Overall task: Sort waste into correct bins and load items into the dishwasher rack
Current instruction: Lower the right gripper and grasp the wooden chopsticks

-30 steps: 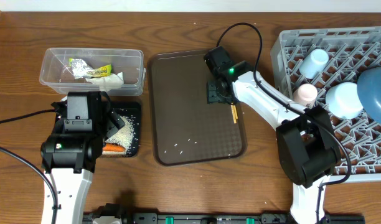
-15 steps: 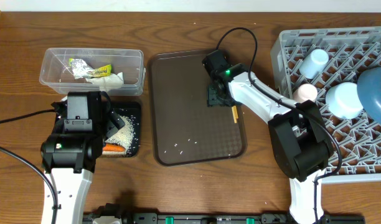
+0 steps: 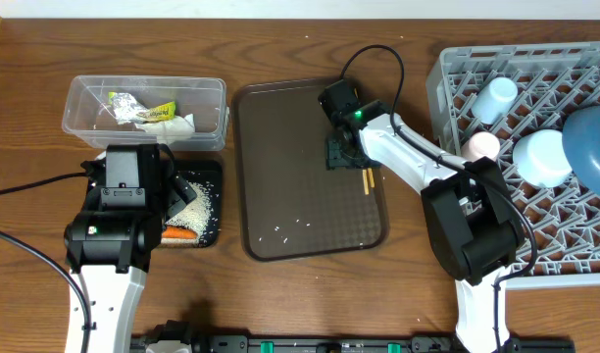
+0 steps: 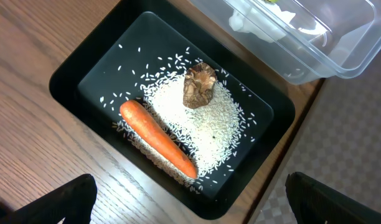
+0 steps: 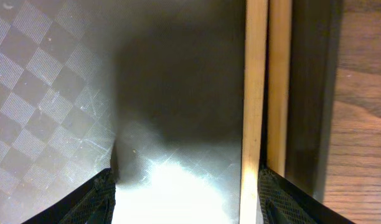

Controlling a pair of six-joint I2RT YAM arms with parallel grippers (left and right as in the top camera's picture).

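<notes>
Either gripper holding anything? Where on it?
Nothing held. Right gripper open above the chopsticks on the brown tray; left gripper open over the black tray.

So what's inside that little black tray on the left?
The black tray holds an orange carrot, a heap of white rice and a brown food lump resting on the rice. Whatever lies beneath the rice heap is covered.
</notes>
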